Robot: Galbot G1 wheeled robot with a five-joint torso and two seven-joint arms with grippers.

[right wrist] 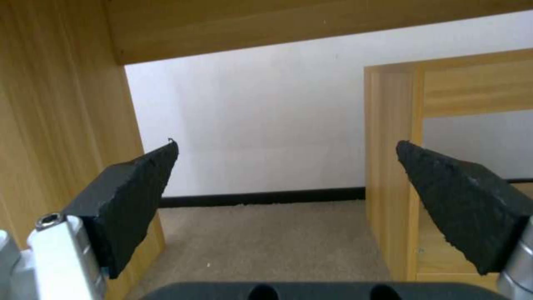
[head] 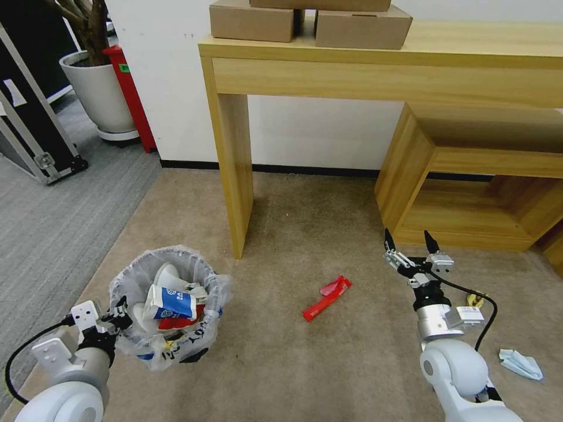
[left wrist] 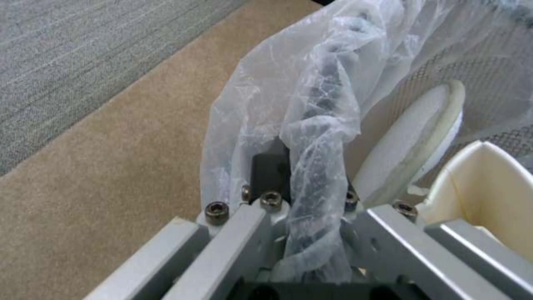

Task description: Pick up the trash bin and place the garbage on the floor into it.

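The trash bin [head: 167, 328], black with a crinkly translucent bag, is at the lower left on the beige floor [head: 305, 363], with white slippers, a blue-white carton and red scraps inside. My left gripper [head: 120, 309] is shut on its near rim. In the left wrist view the bin's bagged rim [left wrist: 319, 137] runs between the jaws, and a white slipper [left wrist: 411, 141] lies inside. My right gripper [head: 410, 245] hovers open and empty over the carpet at the right. The right wrist view shows my right gripper [right wrist: 286, 166] facing the wall under the desk. Garbage on the floor: a red wrapper [head: 326, 297] and a light-blue mask [head: 521, 363].
A wooden desk leg [head: 234, 176] stands just behind the bin and the wrapper. A low wooden shelf [head: 469, 193] sits behind my right gripper. A small yellow scrap [head: 474, 299] lies by the right arm's cable. Grey carpet [head: 47, 223], a plant pot [head: 99, 94] and a black case are at the left.
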